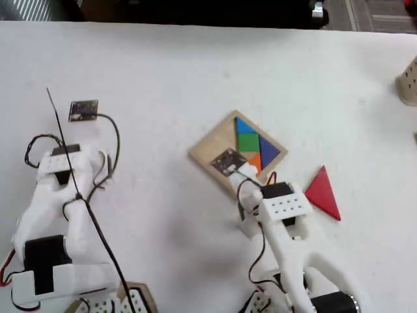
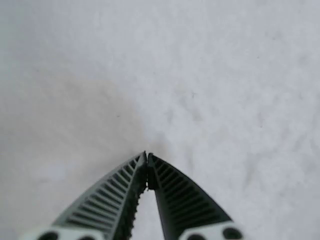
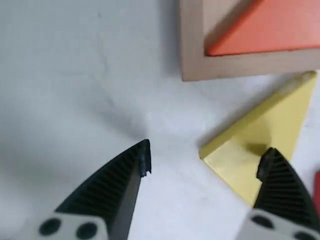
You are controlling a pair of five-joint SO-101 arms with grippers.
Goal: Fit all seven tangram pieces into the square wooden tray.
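Note:
The square wooden tray (image 1: 210, 151) lies turned like a diamond at mid-table and holds blue (image 1: 264, 149), green (image 1: 247, 141) and orange (image 1: 255, 161) pieces. A red triangle (image 1: 322, 192) lies on the table to its right. My right arm (image 1: 281, 205) hangs over the tray's near corner. Its gripper (image 3: 206, 159) is open and low over the table. A yellow triangle (image 3: 260, 131) lies just outside the tray rim (image 3: 192, 47), with one fingertip (image 3: 268, 161) over its edge. An orange piece (image 3: 272, 25) sits inside that corner. My left gripper (image 2: 147, 159) is shut on nothing above bare table, with the left arm (image 1: 65, 171) far left.
A small circuit board (image 1: 83, 109) with a black cable at the back left is my left wrist camera. A thin black rod (image 1: 78, 189) slants across the left arm. A beige object (image 1: 408, 81) stands at the right edge. A wooden piece (image 1: 140, 297) shows at the front edge.

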